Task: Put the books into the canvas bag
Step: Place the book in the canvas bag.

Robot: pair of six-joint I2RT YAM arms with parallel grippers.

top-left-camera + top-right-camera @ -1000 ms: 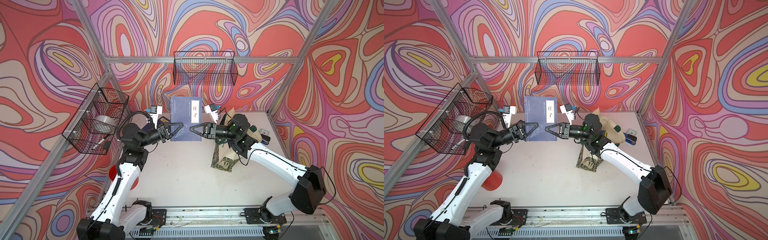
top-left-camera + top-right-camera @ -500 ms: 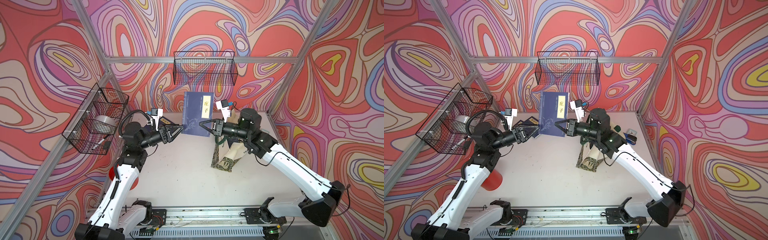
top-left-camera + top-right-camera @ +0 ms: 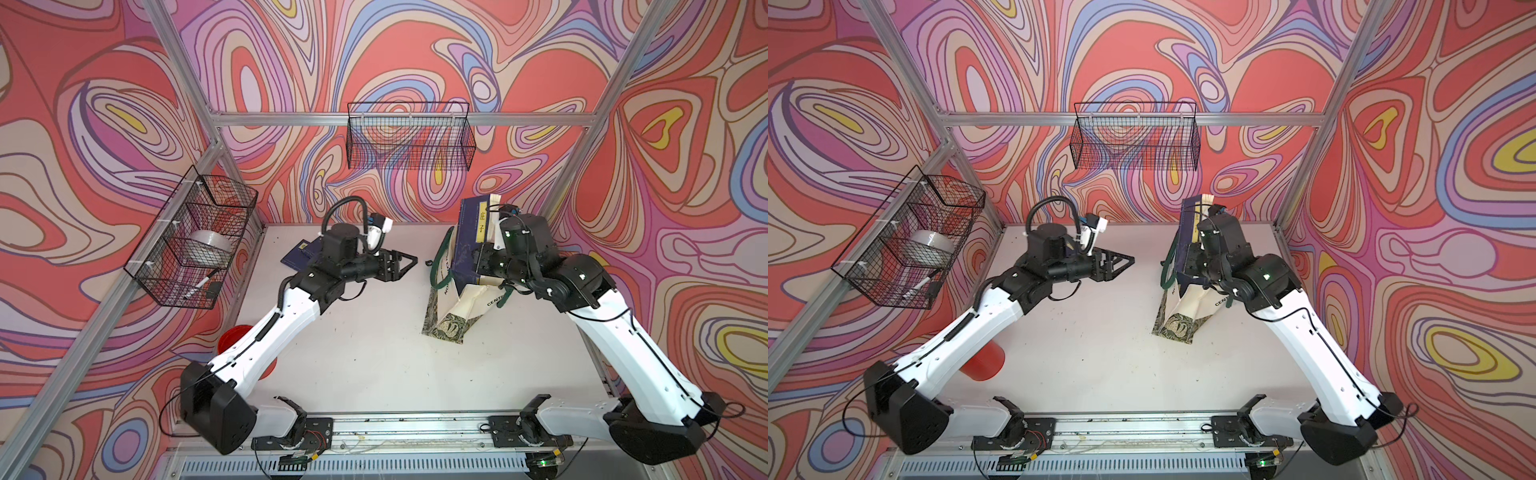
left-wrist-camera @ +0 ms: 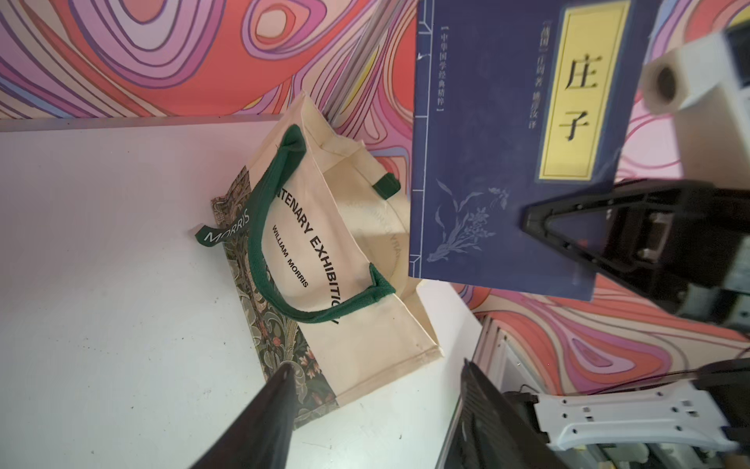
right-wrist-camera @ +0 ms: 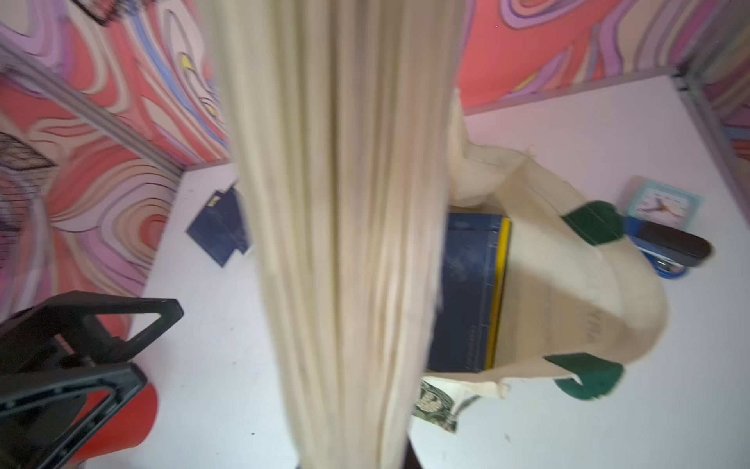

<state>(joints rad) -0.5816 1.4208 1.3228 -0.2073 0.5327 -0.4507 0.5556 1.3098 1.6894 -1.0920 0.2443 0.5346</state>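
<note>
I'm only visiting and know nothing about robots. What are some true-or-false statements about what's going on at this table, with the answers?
1. The right gripper holds a blue book upright over the bag. True.
2. The left gripper grips a book too. False: it is open and empty.
3. The bag has nothing in it. False: the right wrist view shows a dark blue book inside, with a yellow edge beside it.
4. A loose blue book lies on the table, partly hidden by the left arm. True.
5. The red cup sits in a wire basket. False: it stands on the table beneath the left arm.
</note>
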